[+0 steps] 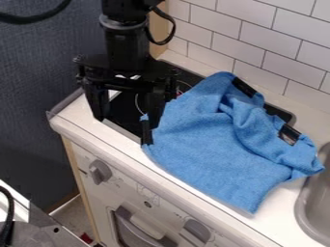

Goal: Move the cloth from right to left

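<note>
I see a white-tiled wall (277, 53) behind the pale tabletop (72, 116), a grey sink (314, 210) set into it, a dark textured panel (38, 72) and some greyish floor (74, 218).

Fingers apart, the gripper (123, 130) hangs beside the blue cloth (216, 140), seemingly touching

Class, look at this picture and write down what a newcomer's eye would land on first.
The bright blue cloth comes first, crumpled across the dark cooktop and pale counter, right of centre. Next is the black gripper, hanging with its fingers apart at the cloth's left edge.
</note>
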Robot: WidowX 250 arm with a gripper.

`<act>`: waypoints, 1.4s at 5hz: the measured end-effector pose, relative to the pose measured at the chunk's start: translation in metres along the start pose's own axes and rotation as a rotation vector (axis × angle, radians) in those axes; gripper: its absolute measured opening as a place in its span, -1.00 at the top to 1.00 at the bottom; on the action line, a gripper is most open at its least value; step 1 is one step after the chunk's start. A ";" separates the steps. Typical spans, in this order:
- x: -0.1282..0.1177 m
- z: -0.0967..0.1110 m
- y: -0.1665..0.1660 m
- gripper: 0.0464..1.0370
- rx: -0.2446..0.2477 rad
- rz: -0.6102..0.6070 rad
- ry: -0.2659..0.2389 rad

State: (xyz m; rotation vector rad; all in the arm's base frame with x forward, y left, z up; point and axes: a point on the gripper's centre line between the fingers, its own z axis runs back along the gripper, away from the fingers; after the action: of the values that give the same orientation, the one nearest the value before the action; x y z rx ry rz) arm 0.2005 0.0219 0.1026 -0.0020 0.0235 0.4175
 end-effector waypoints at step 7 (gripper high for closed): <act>0.086 -0.121 0.026 -0.82 0.012 0.172 0.151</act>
State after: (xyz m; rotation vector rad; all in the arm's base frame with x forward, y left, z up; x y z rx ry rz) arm 0.2653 0.0797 -0.0199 -0.0196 0.1756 0.5882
